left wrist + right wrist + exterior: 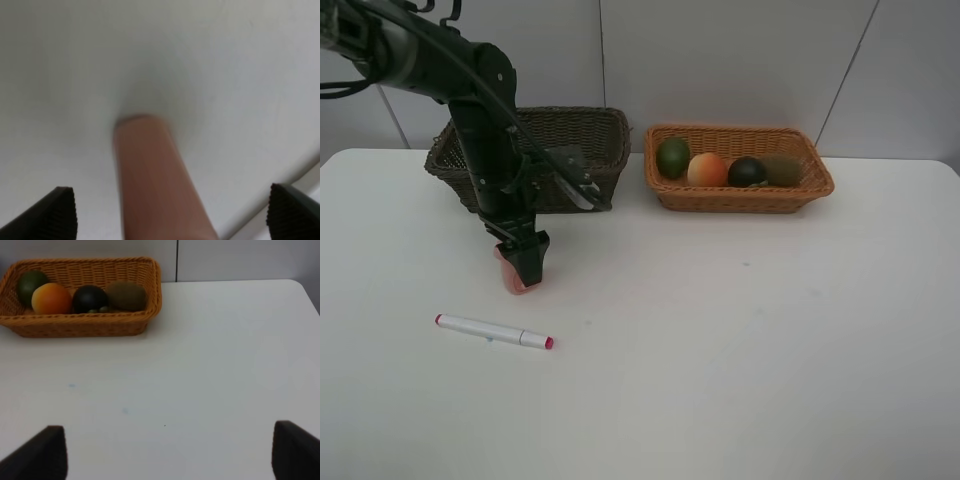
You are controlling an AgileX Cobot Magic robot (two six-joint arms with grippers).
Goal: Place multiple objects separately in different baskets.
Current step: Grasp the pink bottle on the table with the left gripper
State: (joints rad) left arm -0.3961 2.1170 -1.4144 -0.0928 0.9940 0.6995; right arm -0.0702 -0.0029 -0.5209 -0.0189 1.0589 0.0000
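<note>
- fruit sorted: green fruit [672, 157], orange-red fruit [707, 169], dark-green round fruit [747, 171], brown kiwi [783, 169] in tan basket [740, 199], far from left end effector [523, 272].
- left end effector wide, astride pink bottle [155, 180], not gripped.
- marker [493, 331] on desk [740, 340] nearby; dark basket [575, 130] behind.
- right end effector [165, 452] wide, empty.

Dark brown woven basket [582, 140]; orange-tan woven basket [790, 195] holding green fruit [672, 157], orange-red fruit [707, 169], dark-green fruit [747, 172], brown kiwi [783, 169]; pink bottle [513, 276]; white marker [492, 331], pink tips; white table [740, 340].

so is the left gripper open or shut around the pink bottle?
Open. Left gripper fingertips stand wide either side of the pink bottle, clear gaps both sides.
</note>
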